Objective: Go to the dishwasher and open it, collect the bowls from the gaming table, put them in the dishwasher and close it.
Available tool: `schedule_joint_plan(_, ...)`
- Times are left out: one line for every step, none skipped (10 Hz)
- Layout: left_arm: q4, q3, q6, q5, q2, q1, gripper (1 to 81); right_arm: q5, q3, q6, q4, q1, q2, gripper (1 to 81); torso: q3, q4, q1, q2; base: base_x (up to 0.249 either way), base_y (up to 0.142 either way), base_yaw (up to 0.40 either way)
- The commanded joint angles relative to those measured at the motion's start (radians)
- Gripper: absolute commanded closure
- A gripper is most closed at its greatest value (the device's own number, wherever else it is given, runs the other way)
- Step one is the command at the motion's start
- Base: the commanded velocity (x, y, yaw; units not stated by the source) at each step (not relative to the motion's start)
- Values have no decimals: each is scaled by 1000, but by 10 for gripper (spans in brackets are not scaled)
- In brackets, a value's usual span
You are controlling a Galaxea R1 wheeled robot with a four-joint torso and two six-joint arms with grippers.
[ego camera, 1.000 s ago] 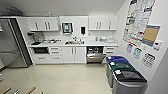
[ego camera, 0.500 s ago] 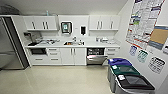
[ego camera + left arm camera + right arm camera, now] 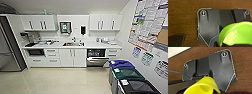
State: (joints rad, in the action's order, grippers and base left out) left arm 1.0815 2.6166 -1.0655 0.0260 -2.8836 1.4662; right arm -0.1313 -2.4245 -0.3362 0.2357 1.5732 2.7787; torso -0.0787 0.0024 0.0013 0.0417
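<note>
room: kitchenette | walls: white, posters on the right one | floor: pale, glossy | upper cabinets: white, two groups | counter: white, sink mid-counter | lower cabinets: white | bins: row along right wall, blue, green and black lids

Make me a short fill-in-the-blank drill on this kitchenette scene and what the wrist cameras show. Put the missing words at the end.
1. The dishwasher door stands partly ____.
2. The bowl in the left wrist view is ____ in colour.
3. The bowl in the right wrist view is ____ in colour.
4. Of the three bins along the wall, the one nearest the dishwasher has a ____ lid.

Missing words: open; green; yellow; blue
</note>
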Motion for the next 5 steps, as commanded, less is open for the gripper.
schedule_joint_plan(11, 0, 9, 43, 16, -49, 811, 45, 4, 2, 11, -35, -19, 811, 0, 0, 0, 0, 195, 0, 0)
schedule_joint_plan(11, 0, 7, 43, 16, -49, 811, 44, 2, 2, 11, -34, -17, 811, 0, 0, -1, 0, 196, 0, 0)
schedule_joint_plan(11, 0, 9, 43, 16, -49, 811, 45, 2, 2, 13, -35, -17, 811, 0, 0, -1, 0, 195, 0, 0)
schedule_joint_plan(11, 0, 9, 43, 16, -49, 811, 45, 2, 2, 13, -37, -17, 811, 0, 0, 0, 0, 195, 0, 0)
schedule_joint_plan(11, 2, 9, 43, 16, -48, 811, 45, 4, 2, 14, -38, -19, 811, 0, 0, 0, 0, 195, 0, 0)
